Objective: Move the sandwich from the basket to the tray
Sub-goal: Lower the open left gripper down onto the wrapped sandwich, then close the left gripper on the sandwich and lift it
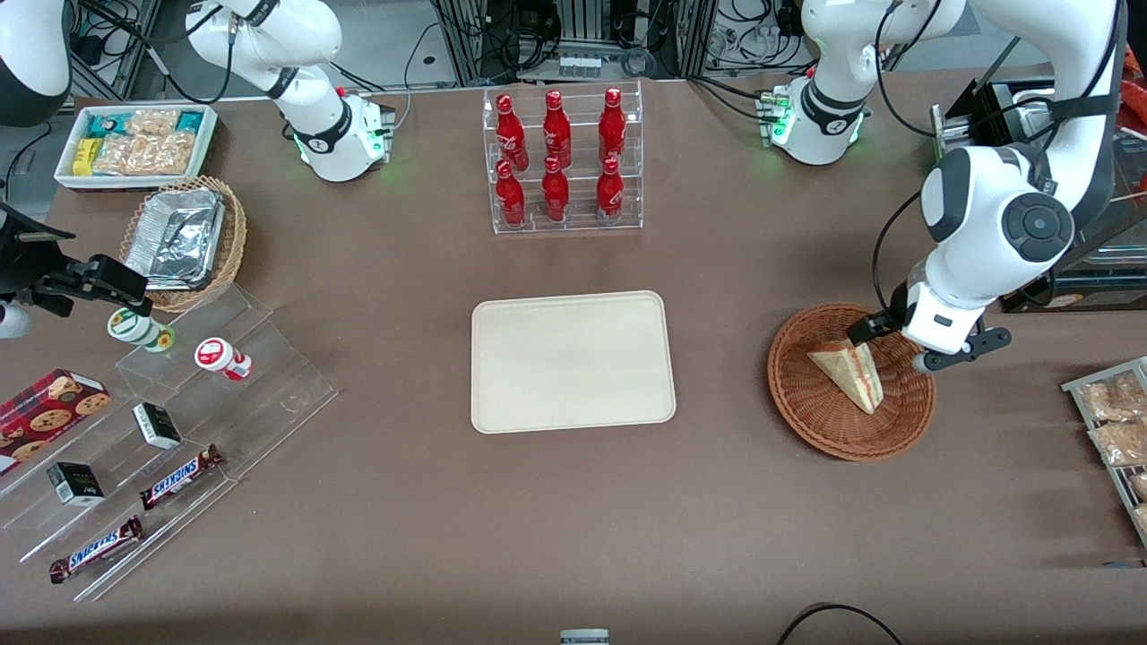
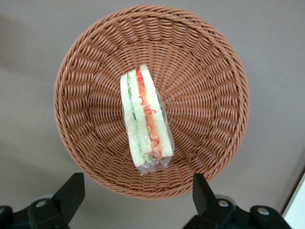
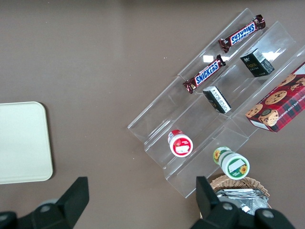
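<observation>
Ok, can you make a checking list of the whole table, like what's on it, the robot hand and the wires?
Surface: brown table.
Job's things: sandwich lies in the basket; tray holds nothing.
Clutter: red bottles in a clear rack; Snickers bars; foil trays in a tan basket.
Grippers: gripper open above the basket, touching nothing.
Cables: black cable at the table edge nearest the front camera.
Surroundings: equipment racks.
</observation>
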You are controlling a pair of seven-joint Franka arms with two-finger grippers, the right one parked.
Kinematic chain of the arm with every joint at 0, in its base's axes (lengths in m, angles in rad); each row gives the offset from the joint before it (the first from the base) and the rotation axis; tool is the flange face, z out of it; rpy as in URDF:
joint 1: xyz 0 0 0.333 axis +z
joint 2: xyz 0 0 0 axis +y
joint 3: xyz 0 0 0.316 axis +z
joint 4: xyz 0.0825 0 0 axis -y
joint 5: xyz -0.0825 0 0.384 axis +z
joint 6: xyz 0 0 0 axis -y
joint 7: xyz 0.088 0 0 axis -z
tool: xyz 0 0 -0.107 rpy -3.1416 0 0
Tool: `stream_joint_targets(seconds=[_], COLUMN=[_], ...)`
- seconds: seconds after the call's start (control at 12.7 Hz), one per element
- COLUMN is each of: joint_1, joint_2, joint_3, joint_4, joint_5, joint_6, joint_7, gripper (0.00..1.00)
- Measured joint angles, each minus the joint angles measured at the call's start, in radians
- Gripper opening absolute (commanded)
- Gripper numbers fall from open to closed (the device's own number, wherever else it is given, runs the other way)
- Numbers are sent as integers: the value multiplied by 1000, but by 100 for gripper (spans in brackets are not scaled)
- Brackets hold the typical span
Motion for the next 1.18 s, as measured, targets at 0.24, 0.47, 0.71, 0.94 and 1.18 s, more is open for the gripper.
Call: stream_joint_targets(seconds=[0.24,0.47,0.71,0.94,1.18], joint_1=[-8,-16,-20,-20,-20], joint_2=[22,35,44,75,107], joint_3=[-1,-1,-1,-1,-1], joint_4=[-15,-33,-44,-48,-48], joint_5=[-1,-1,-1,6,18], joint_6=[60,116,122,142,164], joint_7=[-214,-319,-330,-330,-330], gripper=[100,100,100,100,100])
